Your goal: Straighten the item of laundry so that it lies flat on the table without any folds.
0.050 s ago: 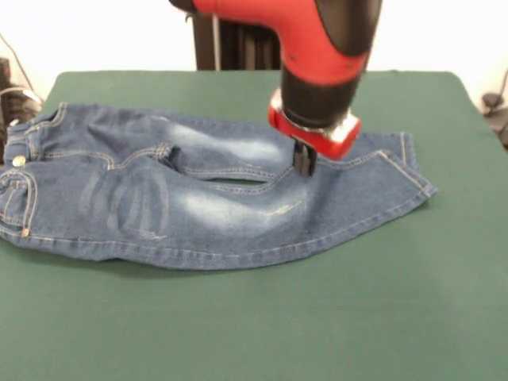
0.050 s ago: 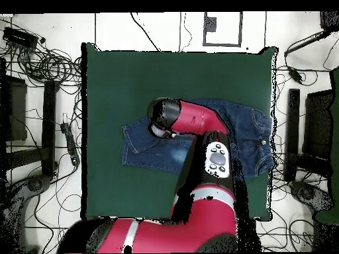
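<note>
Seen from the front, the jeans (image 1: 198, 198) lie across the far half of the table (image 1: 317, 317), waistband at the picture's left edge and leg cuffs toward the right. The two legs run side by side, partly overlapped, with a dark slit between them near the middle. The gripper (image 1: 305, 160) hangs at that seam, its dark tips at or just on the denim; the fingers look drawn close together, though whether any cloth is pinched between them I cannot tell. A brass button (image 1: 18, 160) shows at the waist.

From overhead, the jeans (image 2: 149, 149) sit near the table's (image 2: 112, 79) centre, and the arm (image 2: 198, 126) covers their middle, hiding much of the gripper.

Judging by the look, the denim is soft yet fairly thick, light enough to drag, and likely to grip the felt-like cover and bunch rather than slide. A cuff or the outer hem of a leg seems the best hold for pulling folds out. No brand, label or writing can be read in either view.
</note>
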You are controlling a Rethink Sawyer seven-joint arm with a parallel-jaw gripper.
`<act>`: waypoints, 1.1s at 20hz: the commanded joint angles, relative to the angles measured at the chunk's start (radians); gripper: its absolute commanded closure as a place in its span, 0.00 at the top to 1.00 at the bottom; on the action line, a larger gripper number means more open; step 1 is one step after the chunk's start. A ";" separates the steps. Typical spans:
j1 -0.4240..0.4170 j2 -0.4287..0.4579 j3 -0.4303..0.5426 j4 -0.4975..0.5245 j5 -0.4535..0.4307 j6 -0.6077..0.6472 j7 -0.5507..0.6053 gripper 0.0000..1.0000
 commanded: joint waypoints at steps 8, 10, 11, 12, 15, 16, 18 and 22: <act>-0.001 0.073 0.004 0.036 -0.003 -0.080 0.155 0.00; -0.021 0.060 0.015 0.070 -0.008 -0.111 0.131 0.00; -0.028 0.054 0.020 0.084 -0.011 -0.122 0.122 0.00; -0.033 0.046 0.022 0.097 -0.014 -0.130 0.117 0.00; -0.050 0.024 0.021 0.116 -0.024 -0.138 0.100 0.00; -0.061 0.019 0.019 0.118 -0.031 -0.144 0.089 0.00; -0.103 0.000 0.033 0.132 -0.038 -0.142 0.043 0.00; -0.079 -0.101 0.012 0.153 -0.042 -0.020 0.060 0.00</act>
